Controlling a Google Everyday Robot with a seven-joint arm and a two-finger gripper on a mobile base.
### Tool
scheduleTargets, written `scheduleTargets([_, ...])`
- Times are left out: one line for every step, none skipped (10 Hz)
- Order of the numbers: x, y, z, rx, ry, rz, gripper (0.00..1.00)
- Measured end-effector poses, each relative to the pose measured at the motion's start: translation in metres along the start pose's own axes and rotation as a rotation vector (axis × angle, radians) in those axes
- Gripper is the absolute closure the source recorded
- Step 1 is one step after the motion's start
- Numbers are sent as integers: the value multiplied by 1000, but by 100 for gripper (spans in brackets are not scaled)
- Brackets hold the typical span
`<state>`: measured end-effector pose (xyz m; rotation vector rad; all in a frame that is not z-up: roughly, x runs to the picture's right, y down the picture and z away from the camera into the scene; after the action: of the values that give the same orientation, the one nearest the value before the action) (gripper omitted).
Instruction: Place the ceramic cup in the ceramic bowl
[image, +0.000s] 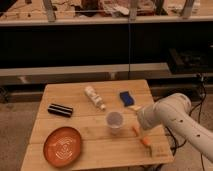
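The ceramic cup (115, 121), a small pale tumbler, stands upright on the wooden table (100, 150), right of centre. The ceramic bowl (62, 146), a wide shallow orange-red dish with pale marks at its centre, lies at the table's front left, well apart from the cup. My gripper (131, 118) is at the end of the white arm (165, 114), which reaches in from the right. It is just right of the cup and well above rim height. It does not touch the cup.
A white labelled bottle (94, 97) lies on its side behind the cup. A blue sponge (126, 98) sits at the back right and a black bar-shaped object (60, 109) at the left. One orange-handled tool lies at the front right. A dark shelf unit stands behind the table.
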<state>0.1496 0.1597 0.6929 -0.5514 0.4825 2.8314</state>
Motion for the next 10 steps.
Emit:
scheduleTargets([0, 0, 0, 0, 7, 5, 20])
scheduleTargets([-1, 0, 4, 20, 13, 32, 20])
scheduleTargets([0, 2, 10, 42, 11, 76, 20])
scheduleTargets([1, 6, 21, 78, 2, 171, 20])
scheduleTargets([6, 11, 31, 99, -3, 230, 20])
scheduleTargets([11, 17, 38, 113, -8, 253, 20])
scheduleTargets([22, 29, 49, 129, -15, 281, 20])
scheduleTargets([37, 48, 64, 147, -26, 335, 20])
scheduleTargets([45, 67, 73, 160, -41, 379, 20])
scheduleTargets([49, 84, 77, 173, -55, 434, 20])
